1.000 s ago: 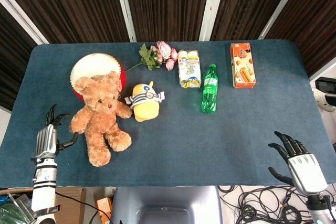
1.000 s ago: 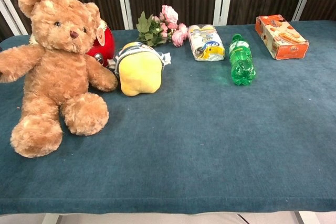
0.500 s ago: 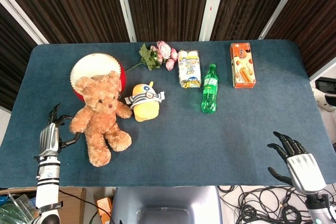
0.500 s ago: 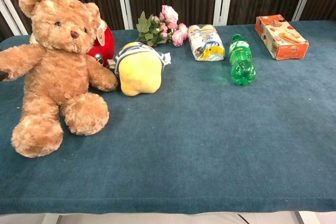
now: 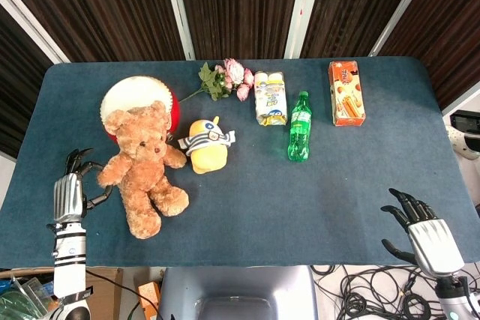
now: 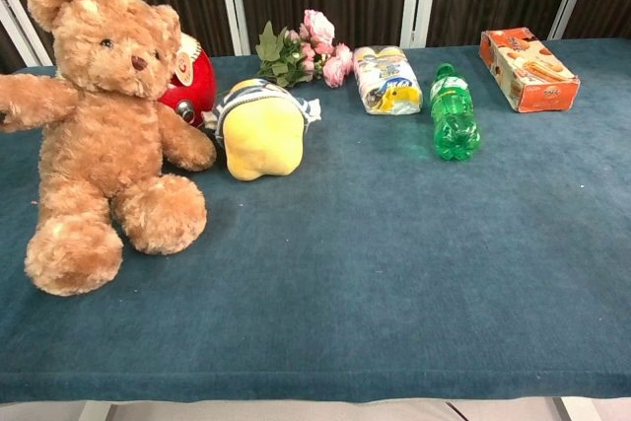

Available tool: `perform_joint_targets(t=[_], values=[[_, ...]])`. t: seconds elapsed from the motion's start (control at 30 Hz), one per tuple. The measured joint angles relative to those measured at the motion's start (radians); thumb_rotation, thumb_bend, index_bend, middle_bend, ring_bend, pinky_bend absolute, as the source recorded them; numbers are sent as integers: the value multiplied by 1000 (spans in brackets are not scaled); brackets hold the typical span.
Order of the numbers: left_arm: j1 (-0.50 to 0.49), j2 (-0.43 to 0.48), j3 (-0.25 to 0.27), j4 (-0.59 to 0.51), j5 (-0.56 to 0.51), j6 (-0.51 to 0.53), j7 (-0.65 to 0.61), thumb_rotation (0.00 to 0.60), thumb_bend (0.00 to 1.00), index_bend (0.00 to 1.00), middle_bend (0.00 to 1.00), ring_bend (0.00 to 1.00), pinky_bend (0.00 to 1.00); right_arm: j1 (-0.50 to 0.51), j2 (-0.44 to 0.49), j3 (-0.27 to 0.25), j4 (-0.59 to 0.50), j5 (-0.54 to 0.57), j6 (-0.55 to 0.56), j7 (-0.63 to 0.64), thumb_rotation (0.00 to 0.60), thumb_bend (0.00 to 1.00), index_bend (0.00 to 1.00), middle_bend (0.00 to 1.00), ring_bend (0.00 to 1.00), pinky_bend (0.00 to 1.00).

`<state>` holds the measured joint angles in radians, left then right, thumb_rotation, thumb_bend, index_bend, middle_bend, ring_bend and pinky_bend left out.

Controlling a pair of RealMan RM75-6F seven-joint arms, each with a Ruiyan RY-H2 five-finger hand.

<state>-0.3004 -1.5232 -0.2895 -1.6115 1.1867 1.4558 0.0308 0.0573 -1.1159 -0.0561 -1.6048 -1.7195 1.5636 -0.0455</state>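
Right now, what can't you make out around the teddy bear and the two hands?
- Left hand: contact with the teddy bear paw unclear in head view; chest view cuts it off at the left edge.
- Right hand: absent from chest view.
- Red drum: mostly hidden behind the bear.
- Orange box print: too small.

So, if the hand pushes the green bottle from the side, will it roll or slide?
Probably it rolls: the green bottle lies on its side, and its body looks round. The cloth on the table may slow it. It seems to be light plastic, so a soft push is likely enough.
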Motion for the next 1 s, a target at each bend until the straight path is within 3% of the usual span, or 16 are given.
perform_joint_targets(t=[0.17, 0.43, 0.7, 1.0], values=[[-1, 5, -1, -5, -46, -48, 4, 600, 329, 618, 199, 79, 371, 0, 4, 1, -5, 2, -7, 3, 600, 115, 341, 108, 127, 253], [2, -8, 2, 3, 31, 18, 4, 600, 329, 618, 208, 86, 373, -2, 1, 3, -3, 2, -11, -1, 600, 116, 341, 108, 127, 253], [3, -8, -3, 8, -36, -34, 12, 600, 329, 618, 207, 88, 379, 0, 2, 5, -5, 6, -22, -1, 600, 116, 341, 108, 127, 253], [6, -8, -3, 2, 4, 12, 33, 600, 327, 618, 207, 88, 381, 0, -1, 9, -5, 11, -26, -7, 600, 116, 342, 108, 127, 254]])
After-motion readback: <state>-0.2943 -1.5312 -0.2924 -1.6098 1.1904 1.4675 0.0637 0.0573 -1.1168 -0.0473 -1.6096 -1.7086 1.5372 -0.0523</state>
